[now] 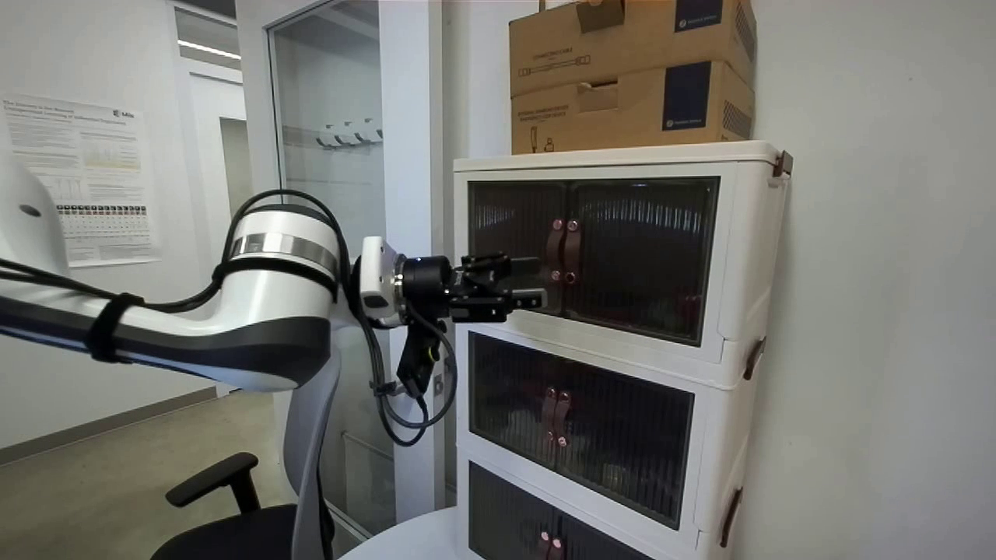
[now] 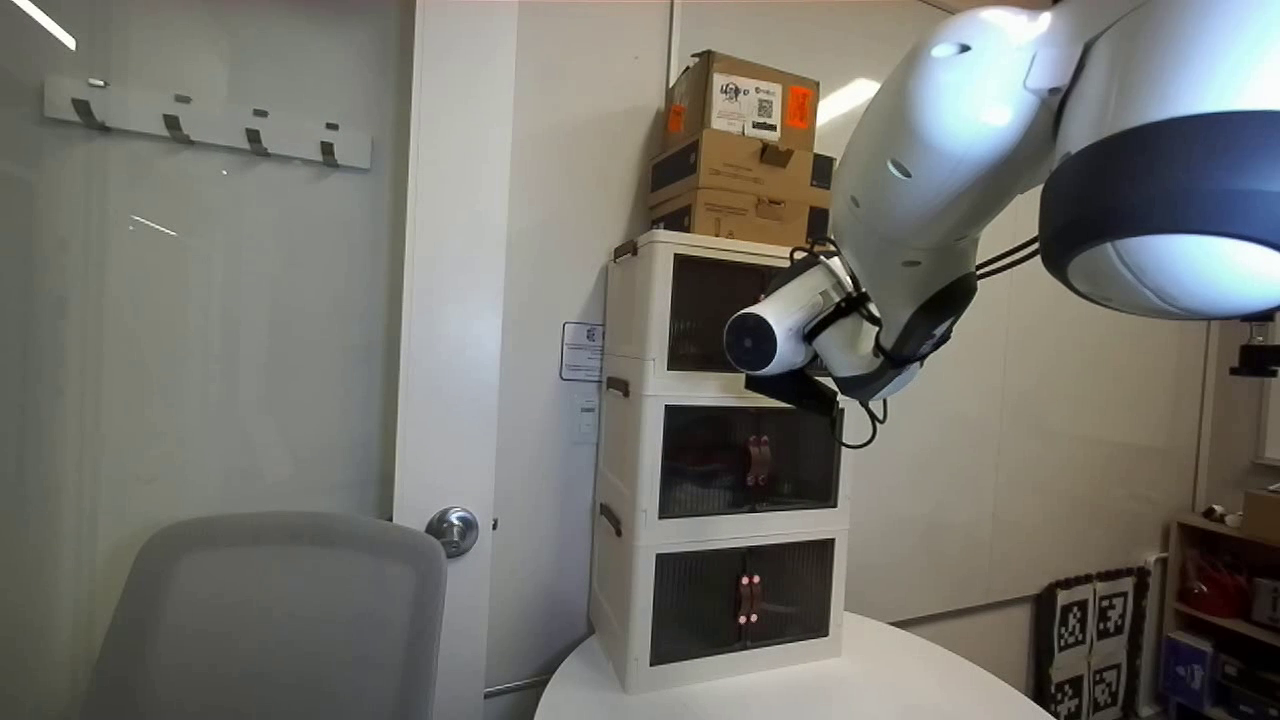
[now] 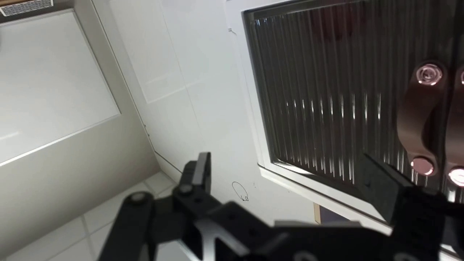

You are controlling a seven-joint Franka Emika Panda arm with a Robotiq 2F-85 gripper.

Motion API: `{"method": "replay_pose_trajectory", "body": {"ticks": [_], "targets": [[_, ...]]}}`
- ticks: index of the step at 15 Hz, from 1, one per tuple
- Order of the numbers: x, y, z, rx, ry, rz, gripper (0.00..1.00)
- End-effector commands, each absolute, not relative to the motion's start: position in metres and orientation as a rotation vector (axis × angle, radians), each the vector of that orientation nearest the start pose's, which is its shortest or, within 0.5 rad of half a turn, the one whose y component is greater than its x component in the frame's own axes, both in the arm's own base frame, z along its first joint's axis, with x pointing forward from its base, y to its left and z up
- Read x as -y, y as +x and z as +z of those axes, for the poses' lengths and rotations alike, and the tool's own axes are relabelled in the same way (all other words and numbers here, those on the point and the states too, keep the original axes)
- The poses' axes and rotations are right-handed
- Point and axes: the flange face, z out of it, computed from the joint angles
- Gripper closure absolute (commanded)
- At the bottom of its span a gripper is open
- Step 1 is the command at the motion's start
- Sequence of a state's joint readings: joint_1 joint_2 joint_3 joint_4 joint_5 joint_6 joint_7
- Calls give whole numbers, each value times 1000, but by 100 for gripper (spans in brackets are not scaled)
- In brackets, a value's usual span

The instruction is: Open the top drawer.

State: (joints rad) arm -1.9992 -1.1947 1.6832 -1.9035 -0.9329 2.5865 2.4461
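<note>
White bent arm, its gripper (jaws wide apart) nearly level in front of the top drawer.

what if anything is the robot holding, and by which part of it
Nothing is held: the jaws stand open with only air between them, and the brown handles of the top drawer are not gripped.

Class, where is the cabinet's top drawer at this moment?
In an exterior view, the top drawer is right of centre, directly under the cardboard boxes and just above the middle drawer.
</note>
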Motion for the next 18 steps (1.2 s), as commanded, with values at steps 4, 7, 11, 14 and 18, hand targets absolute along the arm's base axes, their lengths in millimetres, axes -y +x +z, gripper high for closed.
{"method": "replay_pose_trajectory", "body": {"ticks": [4,7,11,14,18], "targets": [[39,650,327,1200,1249,1767,0],[44,656,323,1240,1250,1779,0],[40,670,326,1276,1255,1806,0],[31,683,335,1278,1268,1826,0],[14,705,343,1262,1264,1875,0]]}}
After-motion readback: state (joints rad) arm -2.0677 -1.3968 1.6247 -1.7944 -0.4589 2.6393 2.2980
